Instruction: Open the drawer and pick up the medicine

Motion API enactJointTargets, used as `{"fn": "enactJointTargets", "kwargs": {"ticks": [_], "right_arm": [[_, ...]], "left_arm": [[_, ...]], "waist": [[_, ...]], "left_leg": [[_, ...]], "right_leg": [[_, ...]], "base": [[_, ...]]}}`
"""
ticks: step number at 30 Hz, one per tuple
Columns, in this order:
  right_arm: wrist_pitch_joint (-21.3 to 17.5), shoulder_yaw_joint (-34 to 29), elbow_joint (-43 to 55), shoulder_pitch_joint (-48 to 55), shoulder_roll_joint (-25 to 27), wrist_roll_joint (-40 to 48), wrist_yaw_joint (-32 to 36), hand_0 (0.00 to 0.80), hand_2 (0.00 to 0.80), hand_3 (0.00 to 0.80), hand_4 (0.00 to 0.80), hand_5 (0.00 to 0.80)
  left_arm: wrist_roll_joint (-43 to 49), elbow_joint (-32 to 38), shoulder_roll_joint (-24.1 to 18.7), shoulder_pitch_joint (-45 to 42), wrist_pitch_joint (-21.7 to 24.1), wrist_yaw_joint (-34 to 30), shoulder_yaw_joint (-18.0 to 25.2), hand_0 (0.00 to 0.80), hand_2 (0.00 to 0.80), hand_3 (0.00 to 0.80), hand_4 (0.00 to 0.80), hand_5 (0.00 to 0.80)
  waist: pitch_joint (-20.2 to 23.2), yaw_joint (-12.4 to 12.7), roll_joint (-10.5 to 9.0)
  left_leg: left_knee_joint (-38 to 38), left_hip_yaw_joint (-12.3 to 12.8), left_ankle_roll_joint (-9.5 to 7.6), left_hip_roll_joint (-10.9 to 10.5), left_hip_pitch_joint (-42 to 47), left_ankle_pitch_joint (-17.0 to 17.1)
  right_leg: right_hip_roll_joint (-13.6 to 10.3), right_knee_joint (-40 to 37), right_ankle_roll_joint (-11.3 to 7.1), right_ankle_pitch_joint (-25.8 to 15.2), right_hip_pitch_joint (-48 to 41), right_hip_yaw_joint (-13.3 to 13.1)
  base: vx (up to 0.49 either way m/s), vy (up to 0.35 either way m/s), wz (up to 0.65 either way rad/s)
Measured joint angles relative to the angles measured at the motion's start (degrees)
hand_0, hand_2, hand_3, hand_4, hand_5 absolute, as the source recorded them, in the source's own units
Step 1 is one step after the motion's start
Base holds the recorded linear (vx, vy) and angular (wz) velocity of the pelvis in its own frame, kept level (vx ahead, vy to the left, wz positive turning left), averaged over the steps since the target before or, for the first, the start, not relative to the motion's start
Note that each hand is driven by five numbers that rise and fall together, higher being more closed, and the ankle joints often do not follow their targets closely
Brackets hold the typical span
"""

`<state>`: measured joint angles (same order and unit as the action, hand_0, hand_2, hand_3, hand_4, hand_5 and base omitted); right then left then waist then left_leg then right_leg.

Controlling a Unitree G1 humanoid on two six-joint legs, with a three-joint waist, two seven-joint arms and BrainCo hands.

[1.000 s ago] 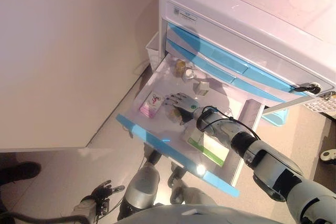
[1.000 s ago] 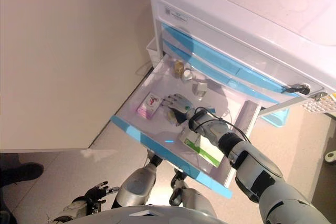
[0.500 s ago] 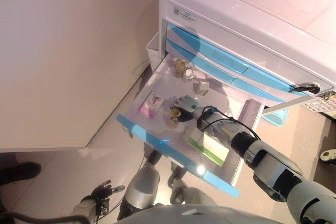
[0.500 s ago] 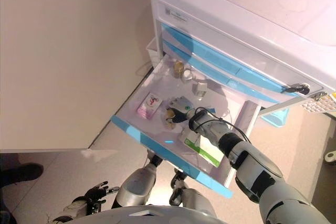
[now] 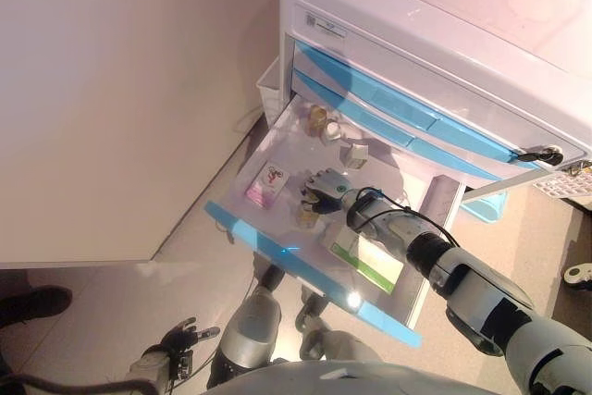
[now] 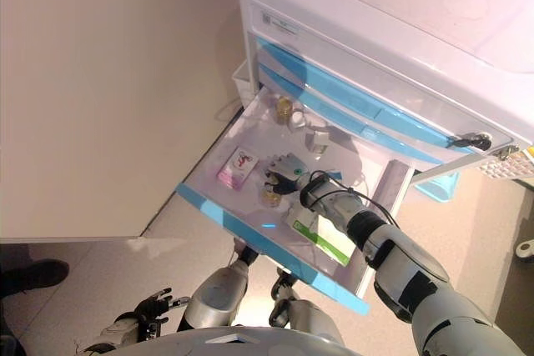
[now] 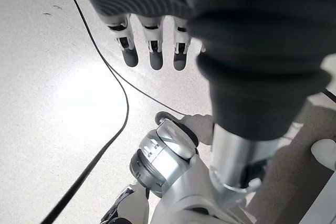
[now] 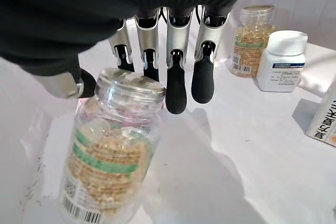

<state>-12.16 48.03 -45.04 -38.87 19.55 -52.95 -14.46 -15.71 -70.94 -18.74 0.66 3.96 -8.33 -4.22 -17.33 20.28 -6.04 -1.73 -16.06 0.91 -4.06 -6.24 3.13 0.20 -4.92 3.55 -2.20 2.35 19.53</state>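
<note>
The white cabinet (image 5: 444, 34) has blue-fronted drawers, and its lowest drawer (image 5: 305, 265) stands pulled out, with the blue front panel at the near edge.

The right robot hand (image 8: 173, 66) reaches into the open drawer near the middle of its floor. In the right wrist view its fingers (image 8: 176, 90) hang down behind the lid of a clear pill bottle (image 8: 113, 150), which holds yellowish capsules and carries a green-banded label, while the thumb shows at the other side of the lid. The robot hand brackets the top of the bottle between thumb and fingers; the frames do not show whether the grip is closed on it. The bottle is tilted, close to the front panel.

Towards the back corner of the drawer stand a second clear capsule bottle (image 8: 252, 40) and a white bottle (image 8: 281, 61) with a white cap, just beside each other. A pink-and-white box (image 5: 266, 182) lies near the drawer's left edge, and a green-and-white box (image 5: 370, 261) lies near the right front corner. A small beige box (image 5: 355, 154) sits near the back.

The left robot hand (image 7: 152, 40) hangs low over the floor (image 7: 52, 103) with its fingers relaxed and empty.
</note>
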Motion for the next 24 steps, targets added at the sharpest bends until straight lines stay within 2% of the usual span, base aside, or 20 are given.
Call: {"fn": "enactJointTargets", "kwargs": {"ticks": [3, 18, 24], "right_arm": [[0.00, 0.00, 0.04, 0.00, 0.00, 0.01, -0.04, 0.571, 0.571, 0.571, 0.571, 0.571], [-0.03, -0.05, 0.65, 0.08, 0.39, 0.02, -0.03, 0.609, 0.609, 0.609, 0.609, 0.609], [-0.01, -0.04, 2.58, 0.08, 0.68, 0.02, -0.12, 0.684, 0.684, 0.684, 0.684, 0.684]], "left_arm": [[0.02, 0.00, 0.00, 0.00, 0.00, -0.01, 0.00, 0.000, 0.000, 0.000, 0.000, 0.000], [0.14, 0.48, 0.00, -0.02, -0.03, 0.22, 0.01, 0.000, 0.000, 0.000, 0.000, 0.000], [0.14, 0.46, 0.00, -0.02, -0.19, 0.22, 0.02, 0.000, 0.000, 0.000, 0.000, 0.000]], "waist": [[0.00, -0.01, 0.00], [1.14, -0.23, -0.07], [1.16, -0.30, -0.07]], "left_leg": [[0.00, 0.01, 0.01, 0.00, 0.12, -0.01], [0.03, 0.57, 0.28, 0.02, 0.92, -0.20], [0.02, 0.61, 0.25, 0.04, 0.93, -0.19]], "right_leg": [[0.00, 0.00, 0.00, 0.00, -0.11, 0.00], [0.02, 0.11, -0.01, -0.01, -0.62, -0.56], [0.05, 0.13, -0.01, -0.01, -0.61, -0.60]], "base": [[0.000, 0.000, 0.00], [0.003, -0.002, -0.01], [0.000, 0.000, 0.00]]}}
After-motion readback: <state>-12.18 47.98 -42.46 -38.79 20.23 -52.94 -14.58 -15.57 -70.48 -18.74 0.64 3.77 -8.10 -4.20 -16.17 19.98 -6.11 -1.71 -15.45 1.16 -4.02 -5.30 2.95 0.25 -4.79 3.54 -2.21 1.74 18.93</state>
